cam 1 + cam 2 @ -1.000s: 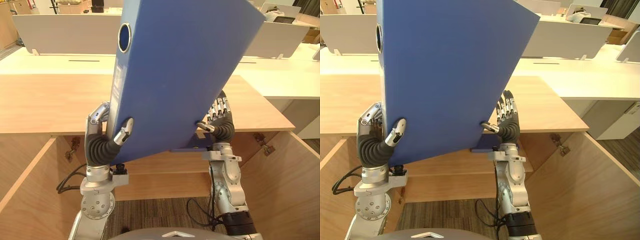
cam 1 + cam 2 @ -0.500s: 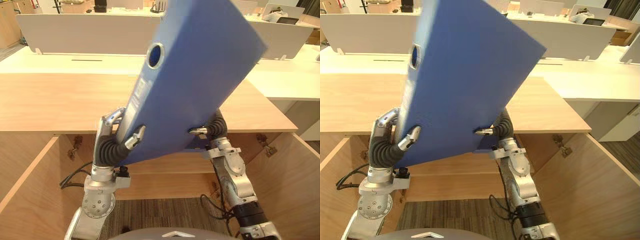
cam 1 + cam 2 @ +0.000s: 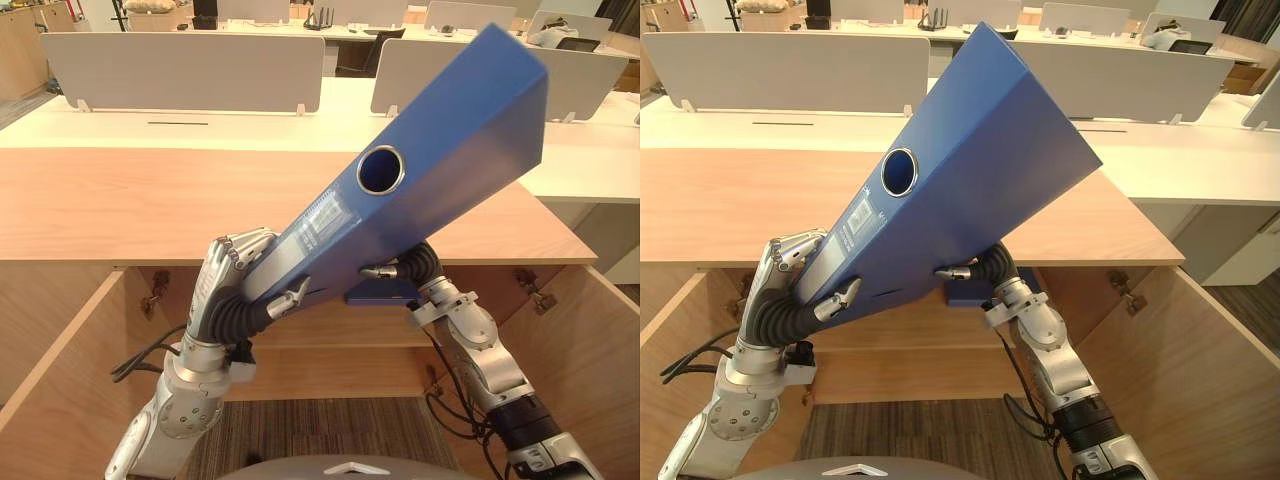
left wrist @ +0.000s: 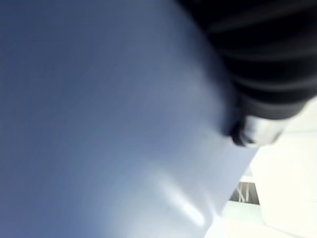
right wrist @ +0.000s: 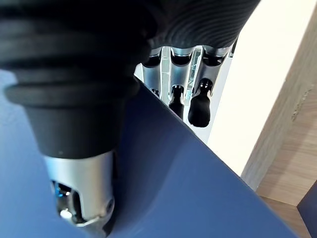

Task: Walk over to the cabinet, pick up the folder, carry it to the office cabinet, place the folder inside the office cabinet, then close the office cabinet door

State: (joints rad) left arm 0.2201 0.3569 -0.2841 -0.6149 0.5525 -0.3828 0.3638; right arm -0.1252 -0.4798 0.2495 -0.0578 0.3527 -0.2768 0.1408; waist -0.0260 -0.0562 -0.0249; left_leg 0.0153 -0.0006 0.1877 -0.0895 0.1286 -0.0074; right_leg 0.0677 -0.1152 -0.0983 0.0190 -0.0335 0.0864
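The blue folder hangs tilted over the wooden cabinet top. Its spine with the round hole faces me and its far end points up to the right. My left hand is shut on the low end of the spine, thumb lying on the cover. My right hand holds the lower edge beside it. In the right wrist view the thumb presses the blue cover while the fingers curl behind the edge. The blue cover also shows in the left wrist view.
Below the top, the cabinet stands open, with one door swung out at the left and one at the right. A shelf runs across inside, and a flat blue thing lies behind my right hand. White desks with dividers stand beyond.
The folder has tipped from nearly upright over to the right, its spine turning toward me. My right hand's fingers went from straight to curled behind the edge. The left hand's hold is unchanged.
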